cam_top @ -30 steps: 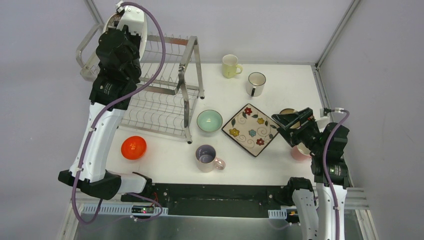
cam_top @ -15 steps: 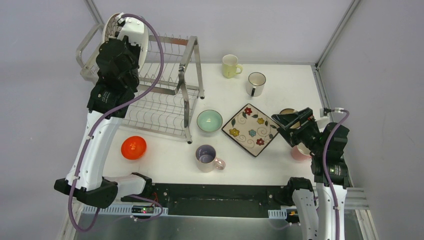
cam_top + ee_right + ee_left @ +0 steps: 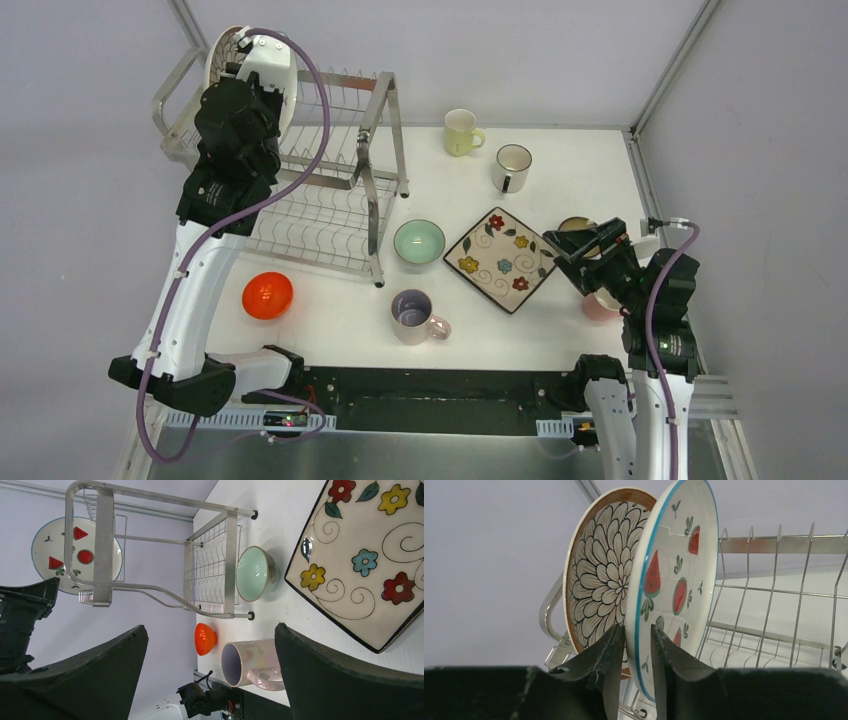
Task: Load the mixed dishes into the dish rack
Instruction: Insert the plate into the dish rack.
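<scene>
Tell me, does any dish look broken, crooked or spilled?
Nothing clearly stands out. The red-fruit plate stands on edge in the dish rack; a thin line near its top rim may be a crack or paint, I cannot tell.

- The pink mug (image 3: 598,306) and the brown bowl (image 3: 575,223) are partly covered by the right gripper (image 3: 562,256).
- The flowered square plate (image 3: 370,565) is cut off by a picture edge.
- The lower rim of the red-fruit plate (image 3: 674,580) is hidden by the left gripper (image 3: 638,637).
</scene>
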### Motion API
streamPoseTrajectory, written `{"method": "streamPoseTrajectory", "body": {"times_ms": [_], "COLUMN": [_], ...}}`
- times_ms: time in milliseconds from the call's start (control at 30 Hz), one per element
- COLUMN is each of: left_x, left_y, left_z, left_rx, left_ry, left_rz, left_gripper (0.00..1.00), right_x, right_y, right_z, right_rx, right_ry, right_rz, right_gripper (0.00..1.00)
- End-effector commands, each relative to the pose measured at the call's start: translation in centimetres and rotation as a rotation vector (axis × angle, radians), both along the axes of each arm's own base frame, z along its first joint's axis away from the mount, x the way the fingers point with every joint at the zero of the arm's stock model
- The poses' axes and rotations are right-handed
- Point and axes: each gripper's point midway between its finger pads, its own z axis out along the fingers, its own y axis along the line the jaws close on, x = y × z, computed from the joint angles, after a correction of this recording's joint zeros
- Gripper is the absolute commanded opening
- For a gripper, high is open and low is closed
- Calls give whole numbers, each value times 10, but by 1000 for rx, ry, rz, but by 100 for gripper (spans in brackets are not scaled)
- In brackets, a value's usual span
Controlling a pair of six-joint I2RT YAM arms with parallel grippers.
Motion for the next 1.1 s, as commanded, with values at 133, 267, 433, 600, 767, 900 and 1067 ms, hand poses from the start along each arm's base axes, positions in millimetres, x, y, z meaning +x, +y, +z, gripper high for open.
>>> {"method": "streamPoseTrajectory", "body": {"times_ms": [133, 267, 433, 600, 767, 900, 1067], "left_x": [-6, -6, -13, -22, -35, -52, -78], "left_y": [5, 5, -10, -27, -50, -66, -84], "left_z": [13, 15, 14, 16, 14, 15, 15], "left_rx": [-45, -57, -152, -245, -319, -369, -451], "left_ry": [-63, -63, -41, -27, 13, 31, 45], "left_rz": [20, 22, -81, -189, -324, -435, -570], "left_gripper": [36, 48, 58, 66, 74, 77, 78], "right_x": [-3, -3, -3, -3, -4, -3, 3], "right_y": [3, 3, 5, 5, 6, 3, 8], "right_z": [4, 3, 2, -2, -3, -6, -6], "right_rx": [-3, -10, -8, -28, -57, -84, -75], "right_ry": [-18, -15, 4, 21, 33, 51, 63], "right_rz": [20, 23, 38, 56, 80, 75, 107], "right_gripper": [100, 100, 100, 100, 100, 100, 99]}}
